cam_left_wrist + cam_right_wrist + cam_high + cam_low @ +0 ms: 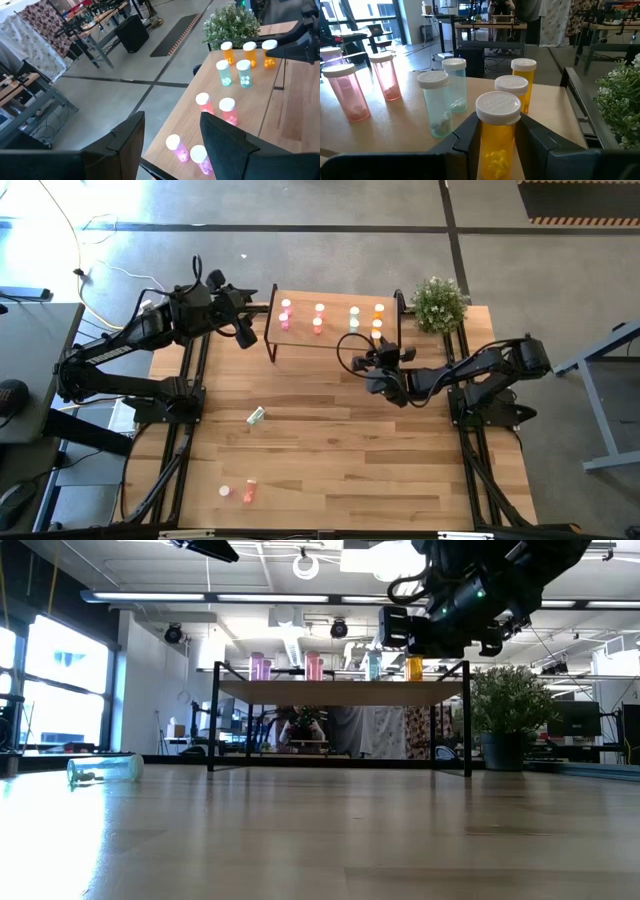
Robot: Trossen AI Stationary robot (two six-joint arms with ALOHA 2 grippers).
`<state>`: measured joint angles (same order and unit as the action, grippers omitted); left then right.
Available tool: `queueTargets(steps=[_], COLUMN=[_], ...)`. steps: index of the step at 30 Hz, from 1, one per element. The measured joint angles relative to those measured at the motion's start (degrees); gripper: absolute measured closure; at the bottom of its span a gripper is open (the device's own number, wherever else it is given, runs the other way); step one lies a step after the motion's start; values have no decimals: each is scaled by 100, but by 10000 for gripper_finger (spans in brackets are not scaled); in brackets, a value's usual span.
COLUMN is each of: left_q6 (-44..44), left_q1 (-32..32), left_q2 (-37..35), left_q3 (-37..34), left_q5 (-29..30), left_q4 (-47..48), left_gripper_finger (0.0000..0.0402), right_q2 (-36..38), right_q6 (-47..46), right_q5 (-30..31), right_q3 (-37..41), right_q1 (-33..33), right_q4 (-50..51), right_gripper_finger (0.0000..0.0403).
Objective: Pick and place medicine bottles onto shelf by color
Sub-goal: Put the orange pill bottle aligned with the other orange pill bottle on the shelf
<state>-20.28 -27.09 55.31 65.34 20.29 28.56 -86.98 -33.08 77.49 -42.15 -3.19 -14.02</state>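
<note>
Medicine bottles: most already stand upright on the shelf (335, 338), grouped by colour. Left to right in the high view: two pink (285, 308) at the left end, two salmon-red (319, 311), two pale green (354, 314), then orange (379, 310) at the right end.

Off the shelf: one pale green bottle (256, 416) lies on its side on the tabletop (340, 460), left of centre; the low view shows it (104, 769) flat on the wood too. A pink bottle (248, 491) lies tipped over near the front-left edge, with a white-capped one (224, 491) just beside it; can't tell that one's colour.

Left gripper (246, 332): hovers just off the shelf's left end, above board level. Jaws stand apart, nothing between them. Its wrist view looks down past both fingers (131, 145) along the rows.

Right gripper (377, 352): at the shelf's right end, front edge. Jaws clamped on an orange bottle (497, 145), upright, white cap above the fingers. Its base touches the board. Two more orange bottles (523, 75) stand just behind it, pale green pair (436, 102) beside those.

Potted plant (438, 303) sits at the table's back-right corner, just beyond the shelf's right end.
</note>
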Motion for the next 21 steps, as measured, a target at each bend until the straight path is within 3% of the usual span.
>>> queueTargets(steps=[8,21], left_q6=[-87,-94], left_q1=[0,0], left_q2=[0,0], left_q3=[0,0], left_q5=[7,7], left_q4=[-15,-24], left_gripper_finger=[218,218], right_q2=[0,2], right_q6=[-142,-159], right_q5=[-70,119], right_q3=[0,-16], right_q1=[58,58], right_q4=[-2,-46], right_gripper_finger=[305,243])
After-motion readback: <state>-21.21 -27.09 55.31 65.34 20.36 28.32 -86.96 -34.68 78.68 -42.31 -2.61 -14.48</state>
